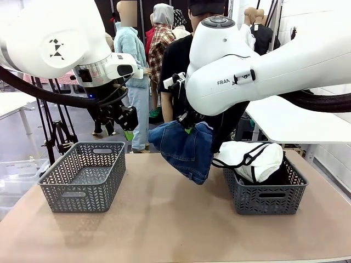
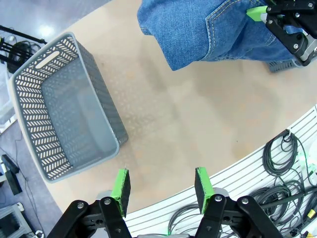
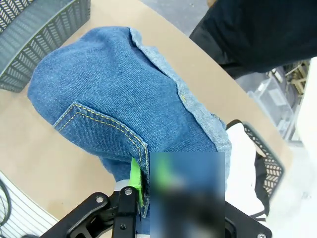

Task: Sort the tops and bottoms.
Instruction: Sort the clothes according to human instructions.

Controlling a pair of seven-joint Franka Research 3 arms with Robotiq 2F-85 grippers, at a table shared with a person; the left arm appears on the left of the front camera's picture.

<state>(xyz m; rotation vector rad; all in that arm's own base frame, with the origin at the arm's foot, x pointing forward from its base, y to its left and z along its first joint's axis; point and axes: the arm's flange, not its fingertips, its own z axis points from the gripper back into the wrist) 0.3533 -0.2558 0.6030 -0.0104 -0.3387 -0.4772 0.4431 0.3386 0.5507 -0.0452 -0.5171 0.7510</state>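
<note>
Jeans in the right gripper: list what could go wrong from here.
1. The right gripper pinches the jeans by one edge only; the hanging bulk could slip free over the table.
2. They hang low beside the right basket, where the white top lies piled above the rim; a swing could drag it out.
3. The left gripper hovers open to the right of the left basket, near the path there.
</note>
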